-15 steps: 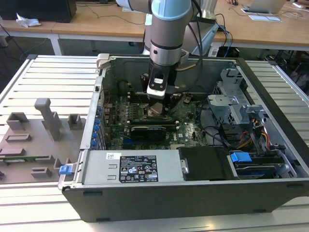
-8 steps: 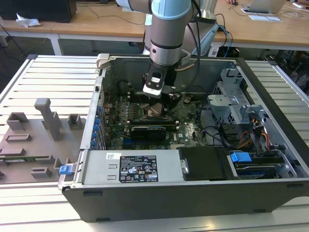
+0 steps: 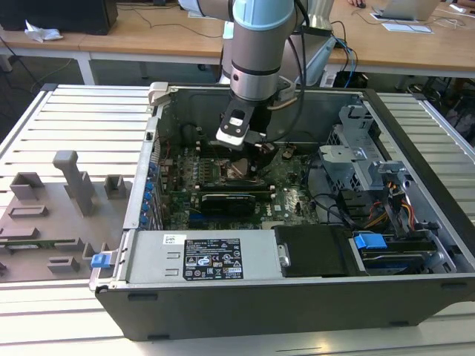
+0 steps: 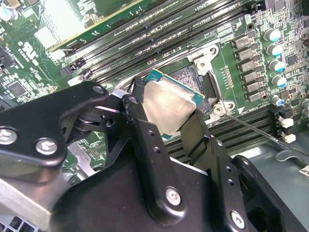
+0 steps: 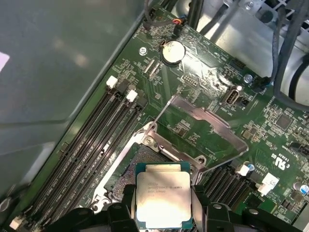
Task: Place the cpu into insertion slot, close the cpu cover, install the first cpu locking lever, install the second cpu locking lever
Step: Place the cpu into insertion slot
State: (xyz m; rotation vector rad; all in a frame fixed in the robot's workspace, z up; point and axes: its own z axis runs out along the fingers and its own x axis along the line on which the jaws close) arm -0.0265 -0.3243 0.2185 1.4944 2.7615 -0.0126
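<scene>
Tool (image 5: 161, 209) with cpu (image 5: 161, 193) over insertion slot (image 5: 143, 157)

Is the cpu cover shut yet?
No: the cover stands swung back off the socket, with the chip held in the jaws.

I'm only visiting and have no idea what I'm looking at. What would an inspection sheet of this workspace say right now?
Surface: a slatted metal table carries an open computer case.
Job's things: the cpu is held over the insertion slot and is not seated; the cpu cover is swung open.
Clutter: grey fixture blocks stand on the table at the exterior view's left.
Gripper: the gripper is shut on the cpu's edges.
Cables: black cables run along the arm; coloured wires lie inside the case.
Surroundings: wooden desks stand behind the table.
</scene>
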